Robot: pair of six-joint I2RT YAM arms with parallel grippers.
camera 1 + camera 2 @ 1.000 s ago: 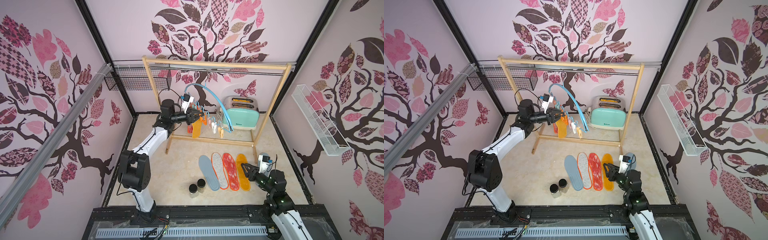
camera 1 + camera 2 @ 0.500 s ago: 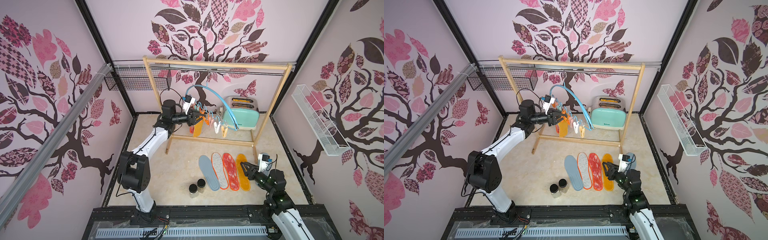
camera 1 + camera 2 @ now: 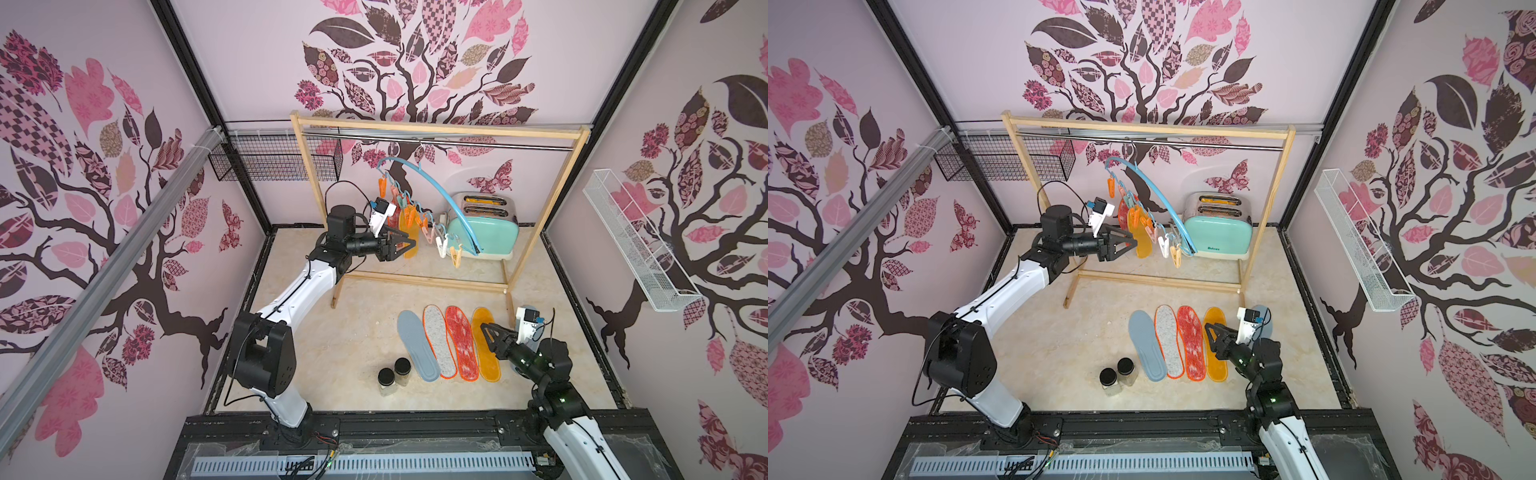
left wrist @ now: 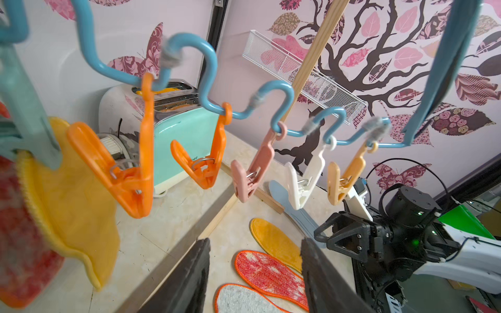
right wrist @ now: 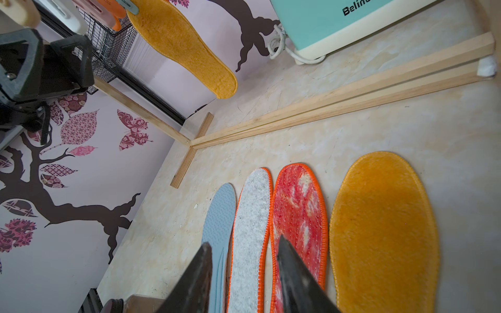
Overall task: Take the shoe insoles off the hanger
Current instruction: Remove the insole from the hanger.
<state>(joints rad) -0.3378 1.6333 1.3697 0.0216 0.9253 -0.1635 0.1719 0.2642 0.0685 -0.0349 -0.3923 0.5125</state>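
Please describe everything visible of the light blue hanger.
The hanger is light blue, seemingly plastic: a curved arc over a wavy bar with grey wraps. Its metal hook hangs on the rail of the wooden frame. Orange, pink, white and pale yellow clothespins dangle empty from the bar; at one end a yellow insole and a red insole are clipped on. The left gripper, jaws open, is close by.

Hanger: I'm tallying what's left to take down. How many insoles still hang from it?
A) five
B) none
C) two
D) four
C: only a mustard yellow insole and a red mottled insole beside it hang from the hanger.
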